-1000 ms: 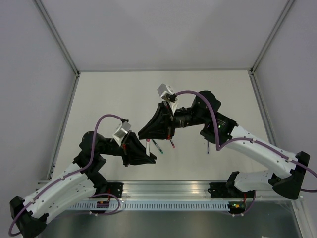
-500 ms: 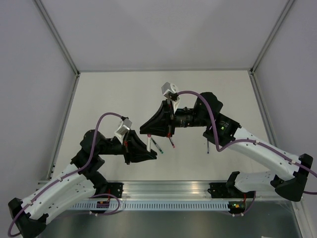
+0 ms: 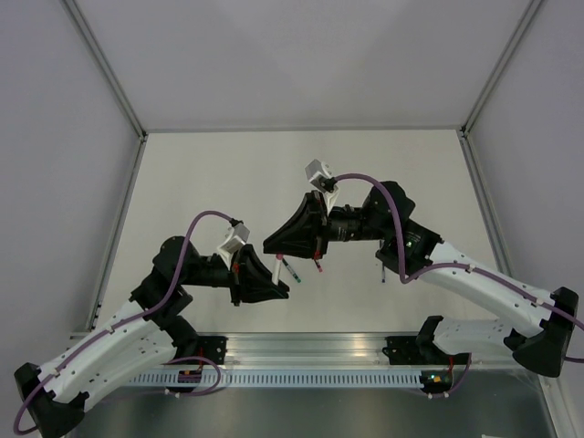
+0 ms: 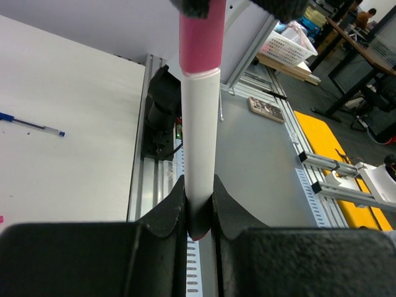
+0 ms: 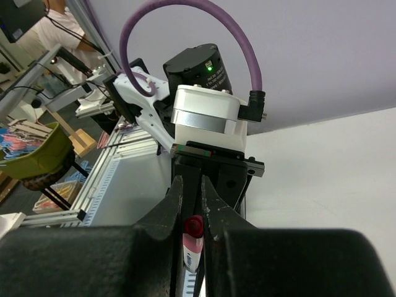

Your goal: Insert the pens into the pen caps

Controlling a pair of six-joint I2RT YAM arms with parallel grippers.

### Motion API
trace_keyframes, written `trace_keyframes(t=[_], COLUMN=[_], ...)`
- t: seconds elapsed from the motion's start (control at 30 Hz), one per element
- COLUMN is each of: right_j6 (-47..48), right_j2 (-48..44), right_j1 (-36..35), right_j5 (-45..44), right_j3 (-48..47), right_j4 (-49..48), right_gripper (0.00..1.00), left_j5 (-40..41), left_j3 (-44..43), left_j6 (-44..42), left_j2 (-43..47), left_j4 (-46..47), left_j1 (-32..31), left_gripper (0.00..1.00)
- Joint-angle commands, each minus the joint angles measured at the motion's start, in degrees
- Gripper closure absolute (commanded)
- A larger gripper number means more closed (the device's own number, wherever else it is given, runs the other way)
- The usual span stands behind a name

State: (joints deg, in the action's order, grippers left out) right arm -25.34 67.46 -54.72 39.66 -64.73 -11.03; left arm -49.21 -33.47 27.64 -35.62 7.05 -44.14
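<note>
The left gripper (image 4: 199, 207) is found closed on a white pen (image 4: 199, 136), held above the table (image 3: 201, 182) near the middle of its near edge. The right gripper (image 5: 193, 207) is clamped on a red cap (image 5: 193, 227) at the pen's far end. A blue pen (image 4: 31, 125) lies on the table.

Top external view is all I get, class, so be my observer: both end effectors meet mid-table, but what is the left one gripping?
Observer: The left end effector is shut on a white pen, near one end.
Operator: And the right one?
Observer: The right end effector is shut on a red cap.
Operator: Are they joined?
Observer: Likely partly: in the left wrist view the pen's far end wears a pink-red section, slightly wider than the barrel.
</note>
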Motion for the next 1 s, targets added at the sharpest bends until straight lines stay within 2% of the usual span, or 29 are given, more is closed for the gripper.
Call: trace_keyframes(t=[0.0, 0.33, 0.57, 0.7, 0.8, 0.97], right_j6=[-5.8, -9.7, -4.8, -3.5, -4.1, -7.9], right_j2=[-0.4, -2.9, -6.2, -7.2, -7.3, -6.0], right_j1=[-1.4, -1.4, -1.5, -1.5, -1.6, -1.8], right_j5=[9.2, 7.9, 1.6, 0.4, -1.2, 1.3], right_j3=[4.5, 10.0, 10.8, 11.8, 13.3, 16.6], right_j4=[0.2, -6.8, -1.2, -1.1, -2.8, -9.8], right_gripper=[1.00, 1.00, 1.00, 1.00, 1.00, 1.00], left_j5=[3.5, 5.3, 9.5, 10.8, 11.4, 11.6], left_j3=[-3.4, -3.6, -5.4, -5.4, -4.9, -5.4], left_j6=[-1.3, 1.0, 1.6, 1.8, 2.2, 1.6], left_j2=[0.7, -0.8, -2.4, -3.0, -3.1, -4.1], left_j4=[10.6, 14.6, 13.3, 12.9, 14.5, 15.1], left_j1=[0.7, 0.6, 0.6, 0.6, 0.6, 0.6], left_gripper=[0.98, 0.98, 0.98, 0.98, 0.98, 0.98])
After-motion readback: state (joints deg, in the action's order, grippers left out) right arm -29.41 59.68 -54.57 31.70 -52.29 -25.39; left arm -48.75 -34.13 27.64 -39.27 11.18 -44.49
